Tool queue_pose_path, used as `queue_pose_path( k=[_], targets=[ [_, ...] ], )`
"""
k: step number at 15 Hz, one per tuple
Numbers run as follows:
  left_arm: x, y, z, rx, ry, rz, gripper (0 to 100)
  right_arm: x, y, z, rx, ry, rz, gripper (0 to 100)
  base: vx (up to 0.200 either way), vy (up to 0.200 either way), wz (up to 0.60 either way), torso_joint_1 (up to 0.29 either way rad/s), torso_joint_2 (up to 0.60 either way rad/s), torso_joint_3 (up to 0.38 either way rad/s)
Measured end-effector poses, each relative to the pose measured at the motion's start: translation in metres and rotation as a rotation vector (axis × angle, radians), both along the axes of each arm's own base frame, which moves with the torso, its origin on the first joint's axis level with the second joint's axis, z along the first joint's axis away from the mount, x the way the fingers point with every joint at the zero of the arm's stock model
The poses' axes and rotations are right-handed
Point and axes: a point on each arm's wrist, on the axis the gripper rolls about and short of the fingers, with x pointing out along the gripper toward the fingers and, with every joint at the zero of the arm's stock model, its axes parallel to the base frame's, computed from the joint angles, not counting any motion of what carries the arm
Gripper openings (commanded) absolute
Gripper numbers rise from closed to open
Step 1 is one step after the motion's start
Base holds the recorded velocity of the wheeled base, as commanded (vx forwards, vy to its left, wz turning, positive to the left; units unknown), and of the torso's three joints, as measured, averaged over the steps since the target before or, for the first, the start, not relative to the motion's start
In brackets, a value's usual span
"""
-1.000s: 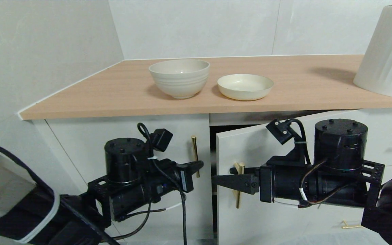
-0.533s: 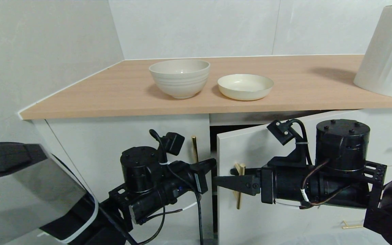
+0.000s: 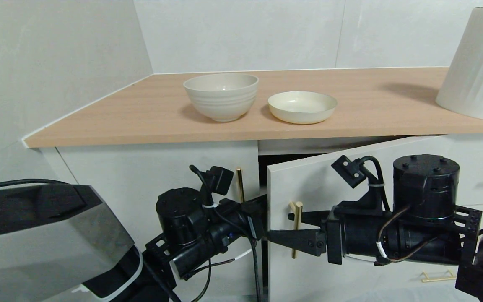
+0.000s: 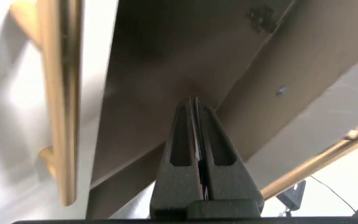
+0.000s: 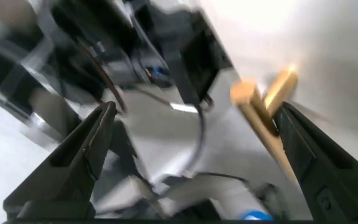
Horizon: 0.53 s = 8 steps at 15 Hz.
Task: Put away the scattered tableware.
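Lower centre: right end effector (image 3: 292, 228), jaws spread about the gold handle (image 3: 295, 209) of the ajar cabinet door (image 3: 308, 180), left end effector (image 4: 194, 143) pinched shut at its edge; upper centre, bowl (image 3: 221, 95) and dish (image 3: 302, 106) stand on the table (image 3: 141, 113), neither yet stowed.

Soft, bright, even light fills the head view, coming from the right: the bowl (image 3: 221, 95), the dish (image 3: 302, 107) and the lampshade (image 3: 478, 63) each throw a faint shadow leftward on the countertop (image 3: 120, 119). The cupboard gap (image 3: 262, 167) at centre is dark. In the left wrist view the brass handle (image 4: 64, 93) is out of focus; the right wrist view is smeared, with glare on the white door (image 5: 316, 31)
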Motion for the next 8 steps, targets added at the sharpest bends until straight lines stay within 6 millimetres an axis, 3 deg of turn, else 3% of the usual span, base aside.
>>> queue_pose_path(
  k=[8],
  targets=[
    [-0.010, -0.004, 0.001, 0.042, -0.031, -0.030, 0, -0.027, -0.032, -0.007, -0.109, 0.052, -0.093, 100, 0.000, 0.000, 0.00, 0.000, 0.00, 0.000]
  ],
)
